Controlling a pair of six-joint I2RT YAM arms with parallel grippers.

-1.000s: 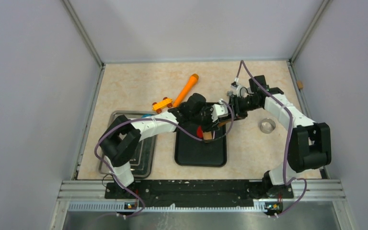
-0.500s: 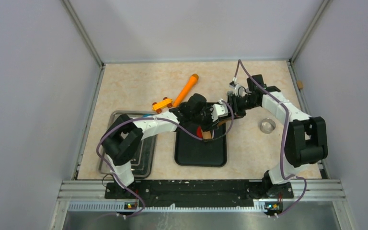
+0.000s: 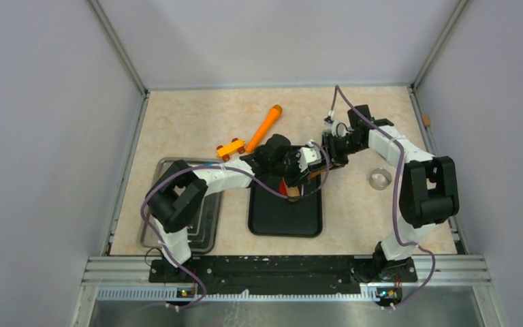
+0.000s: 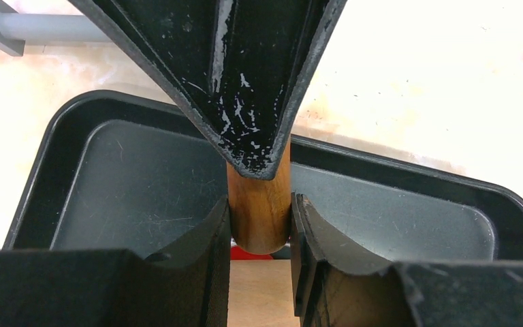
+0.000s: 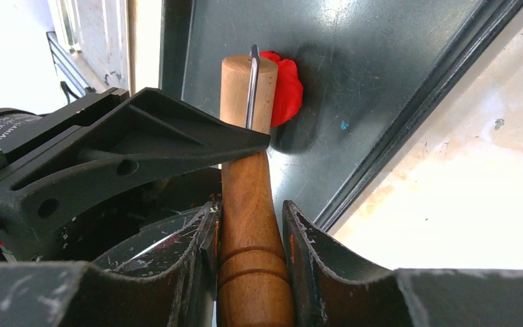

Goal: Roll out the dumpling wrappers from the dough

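A tool with a wooden handle and a thin metal shaft lies over the black tray [image 3: 284,221], and both grippers hold it. My left gripper [image 4: 259,225] is shut on one end of the handle [image 4: 259,204]. A sliver of red dough [image 4: 248,253] shows under that end. My right gripper [image 5: 250,231] is shut on the grooved handle of the tool [image 5: 248,197]. The tool's far end lies over the red dough blob [image 5: 287,88] on the tray floor [image 5: 381,75]. In the top view the left gripper [image 3: 304,167] and the right gripper [image 3: 327,153] meet above the dough [image 3: 283,185].
An orange toy car [image 3: 231,148] and an orange stick [image 3: 265,125] lie behind the tray. A metal ring [image 3: 380,178] sits to the right. A silver tray [image 3: 208,221] stands at the left, partly under my left arm. A small brown block [image 3: 426,120] sits at the right wall.
My right gripper and forearm have shifted a little to the left and farther back, still on the tool. My left gripper has barely moved.
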